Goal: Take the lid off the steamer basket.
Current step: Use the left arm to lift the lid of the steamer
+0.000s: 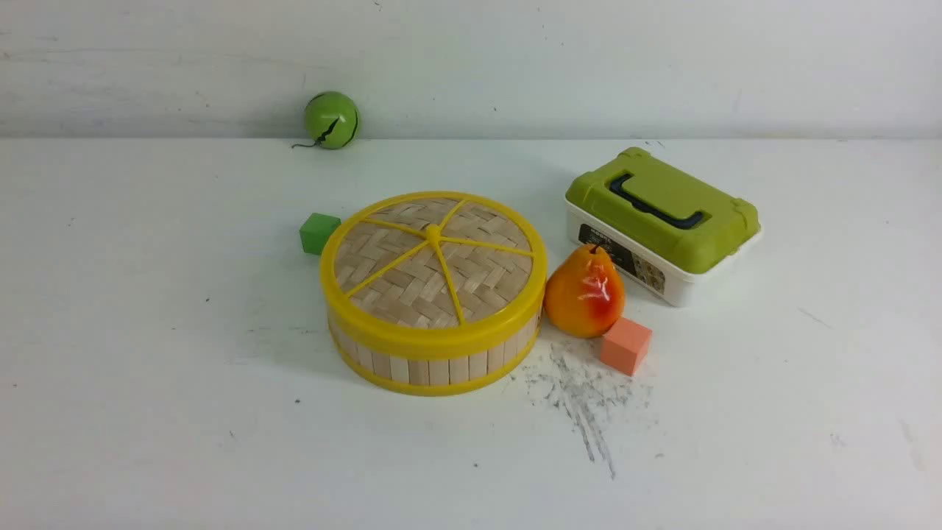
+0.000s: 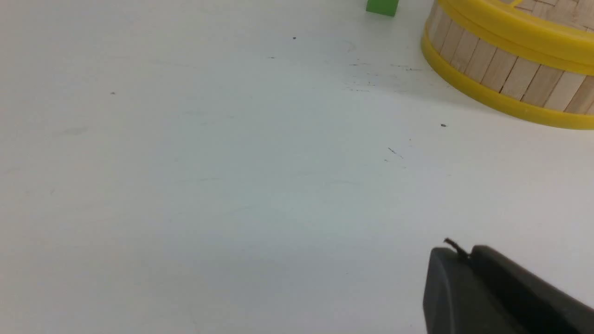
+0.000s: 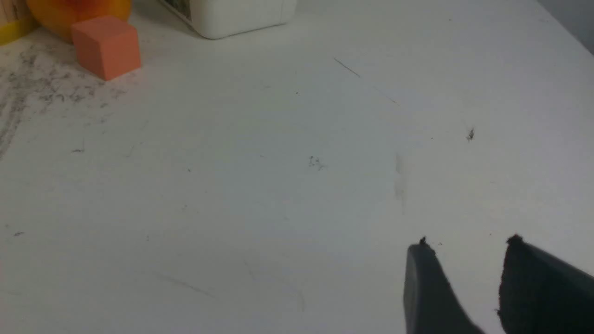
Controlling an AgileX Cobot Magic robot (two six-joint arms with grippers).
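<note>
The lid [image 1: 397, 258] was seen seated squarely on the steamer basket [image 1: 434, 366], near the middle of the bench [image 1: 147, 331]. Its yellow rim was closed over the slatted wall all the way round. A green cube [image 1: 319, 233] was tucked just beside the basket at its far left. A pear [image 1: 583, 294] was stood just beside it on the right; whether the two touched could not be made out. An orange cube [image 1: 625, 346] was set just in front of the pear, at the edge of a patch of grey scuff marks [image 1: 581, 401]. Behind the pear, a white box [image 1: 662, 213] with an olive-green top and dark handle was laid at an angle. A green ball [image 1: 332, 120] was parked far back by the wall, on the left.

From the left wrist, the left fingers [image 2: 464, 287] were shown pressed together, closed on nothing, with bare bench around them and the basket's wall well apart. From the right wrist, the right fingers [image 3: 427, 287] were found parted, bench visible through the gap, nothing gripped.
</note>
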